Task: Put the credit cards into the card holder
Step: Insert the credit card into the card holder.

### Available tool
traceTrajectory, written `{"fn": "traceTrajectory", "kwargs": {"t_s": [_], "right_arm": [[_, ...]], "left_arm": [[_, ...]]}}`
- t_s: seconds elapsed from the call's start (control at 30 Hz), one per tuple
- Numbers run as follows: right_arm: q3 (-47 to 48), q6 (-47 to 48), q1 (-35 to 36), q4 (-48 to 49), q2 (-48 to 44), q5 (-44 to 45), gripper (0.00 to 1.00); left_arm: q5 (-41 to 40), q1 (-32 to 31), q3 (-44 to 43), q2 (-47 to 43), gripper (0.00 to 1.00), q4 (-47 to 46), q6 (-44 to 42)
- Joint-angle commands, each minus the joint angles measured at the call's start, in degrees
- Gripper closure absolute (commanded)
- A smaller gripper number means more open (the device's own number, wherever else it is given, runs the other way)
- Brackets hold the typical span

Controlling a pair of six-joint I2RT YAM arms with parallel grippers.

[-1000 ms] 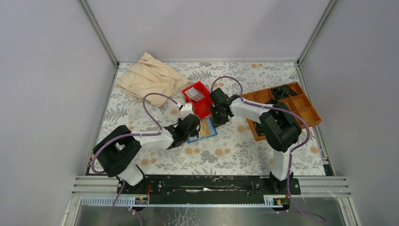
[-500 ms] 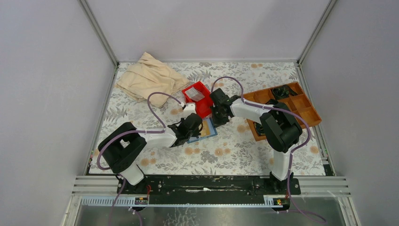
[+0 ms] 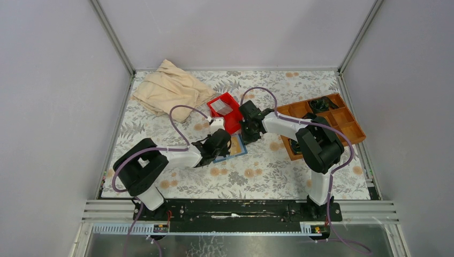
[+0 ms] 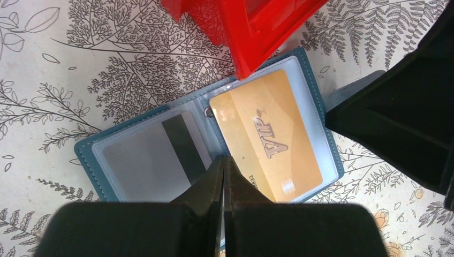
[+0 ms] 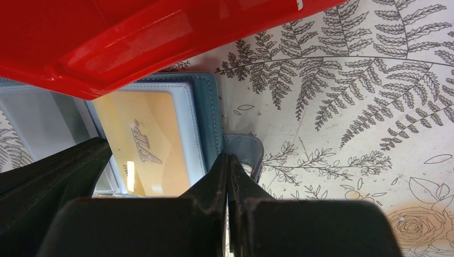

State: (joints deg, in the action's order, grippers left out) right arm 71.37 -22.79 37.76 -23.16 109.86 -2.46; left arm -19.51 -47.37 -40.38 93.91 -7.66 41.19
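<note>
Card holder (image 4: 201, 120): teal, spread open and flat on the floral table cover (image 4: 80, 69), just beside the corner of the red bin (image 4: 251, 24).
Gold credit card (image 4: 267, 136): lies skewed on one page of the holder; whether it sits under the clear sleeve I cannot tell.
Grey credit card (image 4: 150, 160): dark stripe, inside the other page's sleeve.
My left gripper (image 4: 223, 163): fingers clenched together, grasping nothing, tips at the gold card's near edge beside the fold.
My right gripper (image 5: 228, 160): fingers clenched, empty, tips on the holder's closure tab (image 5: 243, 147).
</note>
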Motion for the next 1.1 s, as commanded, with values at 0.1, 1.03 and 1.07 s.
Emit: {"fn": "traceTrajectory", "kwargs": {"t_s": [0.1,1.03,1.07], "right_arm": [[-2.01,-0.52,0.47,0.61,0.32,-0.54,1.00],[-2.07,-0.75,1.35,0.41,0.22,-0.75,1.00],[-2.08,-0.77,1.35,0.35,0.12,-0.37,1.00]], "left_arm": [[0.99,-0.47,-0.84,1.61,1.00,-2.51,-0.31],[-0.05,-0.57,-3.83,0.89,0.91,-0.97,0.32],[-0.60,-0.59,-3.45,0.06,0.87,-0.52,0.56]]}}
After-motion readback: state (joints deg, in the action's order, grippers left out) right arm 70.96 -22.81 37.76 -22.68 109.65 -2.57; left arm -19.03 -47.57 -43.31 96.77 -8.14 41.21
